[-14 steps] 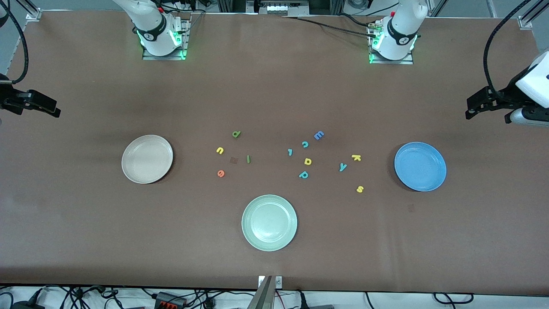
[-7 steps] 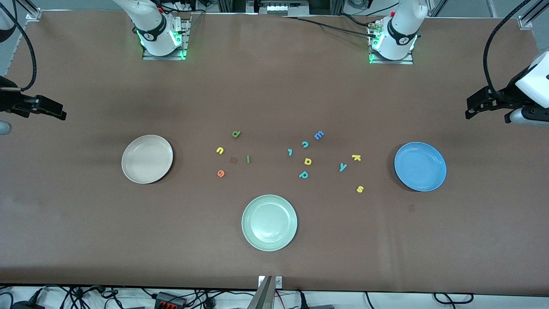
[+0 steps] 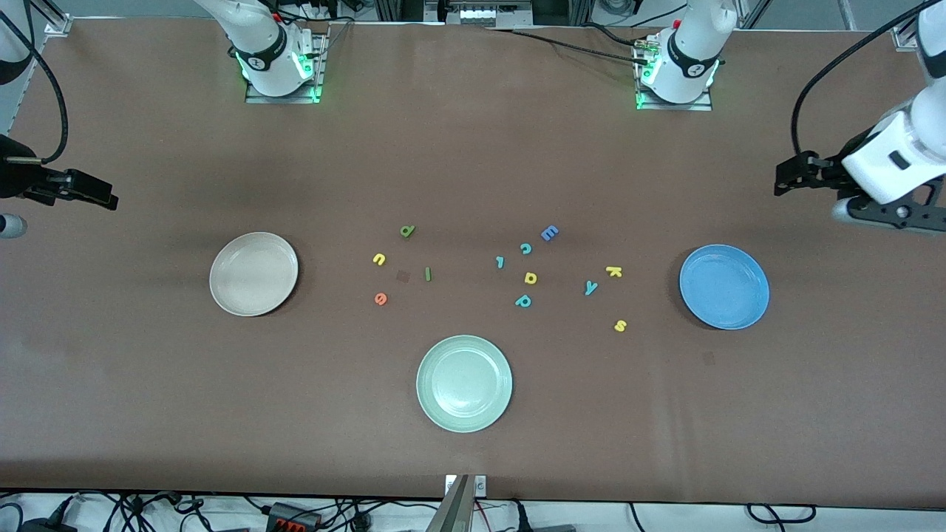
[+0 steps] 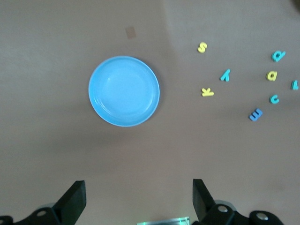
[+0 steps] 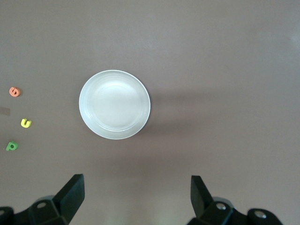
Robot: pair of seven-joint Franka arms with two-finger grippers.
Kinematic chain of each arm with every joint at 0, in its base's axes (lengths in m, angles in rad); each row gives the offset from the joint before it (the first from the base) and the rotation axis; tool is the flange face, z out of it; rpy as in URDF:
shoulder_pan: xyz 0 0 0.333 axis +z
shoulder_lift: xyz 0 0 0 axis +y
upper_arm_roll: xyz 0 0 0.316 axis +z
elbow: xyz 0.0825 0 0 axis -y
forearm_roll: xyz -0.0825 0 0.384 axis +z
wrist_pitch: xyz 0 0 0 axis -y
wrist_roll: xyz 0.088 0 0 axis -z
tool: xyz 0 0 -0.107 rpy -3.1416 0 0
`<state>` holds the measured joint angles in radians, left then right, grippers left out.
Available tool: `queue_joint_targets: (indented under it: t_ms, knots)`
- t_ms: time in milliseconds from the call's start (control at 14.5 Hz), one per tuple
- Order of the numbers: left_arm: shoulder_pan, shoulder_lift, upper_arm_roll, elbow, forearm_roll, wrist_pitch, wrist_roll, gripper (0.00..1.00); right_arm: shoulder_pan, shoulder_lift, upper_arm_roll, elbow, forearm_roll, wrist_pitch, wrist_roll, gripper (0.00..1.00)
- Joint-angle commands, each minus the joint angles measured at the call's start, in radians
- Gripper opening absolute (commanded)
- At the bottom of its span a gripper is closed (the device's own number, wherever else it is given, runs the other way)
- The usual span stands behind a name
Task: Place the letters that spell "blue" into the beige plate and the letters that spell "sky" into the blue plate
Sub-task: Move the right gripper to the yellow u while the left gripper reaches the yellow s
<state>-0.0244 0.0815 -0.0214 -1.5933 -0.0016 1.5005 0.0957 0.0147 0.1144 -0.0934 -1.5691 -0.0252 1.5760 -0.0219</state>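
Front view: the left gripper (image 3: 785,179) has swung in toward the blue plate (image 3: 724,287) while the right gripper (image 3: 100,198) barely crept on; both are open and empty. Every letter still lies on the tabletop (image 3: 473,133) (nothing sorted yet): the sky letters (image 3: 613,271) lie past the blue plate from the left gripper, the blue letters (image 3: 379,258) past the beige plate (image 3: 253,274) from the right.

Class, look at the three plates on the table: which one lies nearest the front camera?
The pale green plate. It sits lowest in the front view, below the scattered letters, while the beige plate and blue plate lie farther back.
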Motion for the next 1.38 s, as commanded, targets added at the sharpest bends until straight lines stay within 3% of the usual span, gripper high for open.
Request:
queue_joint_targets:
  t_ms: [0, 276, 552, 828, 966, 1310]
  knots:
    - [0.0, 0.009, 0.0, 0.033, -0.011, -0.036, 0.016, 1.0, 0.004, 0.031, 0.015, -0.003, 0.004, 0.002, -0.018, 1.0]
    - [0.0, 0.024, 0.0, 0.036, -0.011, -0.034, 0.013, 1.0, 0.111, 0.146, 0.018, -0.006, 0.01, 0.05, -0.017, 1.0]
    - [-0.002, 0.119, 0.0, 0.15, -0.009, -0.046, 0.03, 1.0, 0.224, 0.249, 0.018, -0.032, 0.018, 0.137, 0.005, 1.0]
    - [-0.003, 0.176, 0.0, 0.22, -0.003, -0.051, 0.16, 1.0, 0.264, 0.37, 0.018, -0.035, 0.162, 0.228, 0.003, 1.0]
    - [-0.002, 0.176, 0.0, 0.217, -0.009, -0.051, 0.153, 1.0, 0.323, 0.405, 0.017, -0.035, 0.163, 0.283, 0.011, 1.0]
    - [-0.055, 0.211, 0.0, 0.175, -0.055, 0.006, 0.058, 1.0, 0.47, 0.484, 0.015, -0.042, 0.162, 0.403, 0.248, 1.0]
